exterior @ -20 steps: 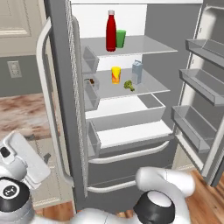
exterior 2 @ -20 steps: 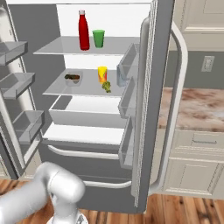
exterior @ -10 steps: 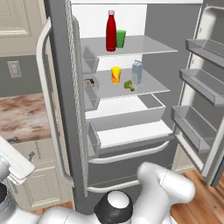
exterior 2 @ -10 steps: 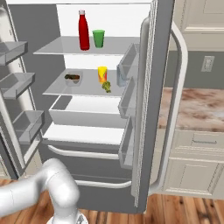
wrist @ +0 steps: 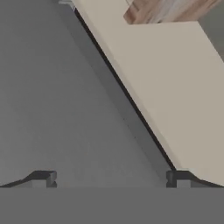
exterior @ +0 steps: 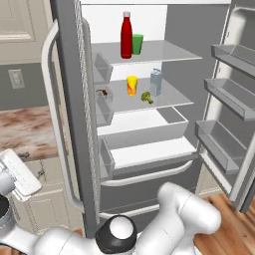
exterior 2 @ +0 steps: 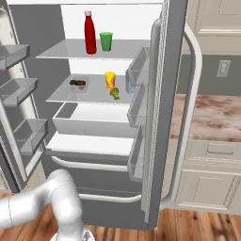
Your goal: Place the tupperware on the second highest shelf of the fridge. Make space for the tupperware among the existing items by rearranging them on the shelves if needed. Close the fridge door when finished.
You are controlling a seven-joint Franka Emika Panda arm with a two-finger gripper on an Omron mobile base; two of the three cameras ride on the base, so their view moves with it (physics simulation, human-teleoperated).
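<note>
The hand [wrist: 111,178] is open, its two dark fingertips [wrist: 43,178] standing wide apart with nothing between them. It is low, at the left side of the robot, and looks along a flat dark grey surface that meets a beige panel (probably a cabinet side). The fridge [exterior: 74,124] stands with both doors open, well apart from the hand, ahead and higher. The tupperware [exterior 2: 78,84] lies on the shelf [exterior 2: 70,94] at its left end, far above the hand. On the same shelf are the small yellow item [exterior: 132,84], the pale blue carton [exterior: 156,82] and the broccoli floret [exterior: 146,97]. The red bottle [exterior: 126,35] and the green cup [exterior: 137,44] stand one shelf higher.
</note>
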